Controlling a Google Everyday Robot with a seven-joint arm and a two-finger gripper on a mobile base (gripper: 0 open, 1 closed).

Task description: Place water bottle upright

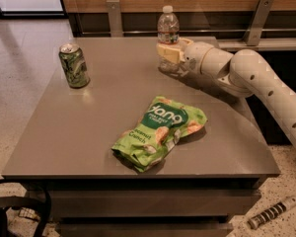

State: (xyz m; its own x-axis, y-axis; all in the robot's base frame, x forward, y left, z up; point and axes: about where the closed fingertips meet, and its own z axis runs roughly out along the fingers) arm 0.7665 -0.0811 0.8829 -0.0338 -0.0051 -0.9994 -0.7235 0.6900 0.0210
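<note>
Camera view. The gripper [168, 53] is at the far edge of the table [84, 132], carried on the arm [256, 78], which reaches in from the right side of the frame. The bottle [167, 26] stands upright inside the gripper, base on the table top; cap and shoulder rise above the gripper and the lower body shows below it. The gripper encloses the bottle at about mid-height. Whether it is clamped on the bottle or already slack cannot be told.

The can [74, 65] stands upright well to the frame-left of the gripper. The bag [160, 132] lies flat well to the near side of the gripper, towards the table centre. Neither touches the bottle.

Step in hand, as judged: final placement, with the bottle apparently set down vertical. The next move calls for a full release, then a straight withdrawal along the arm's own line, without dragging or tipping the bottle.
</note>
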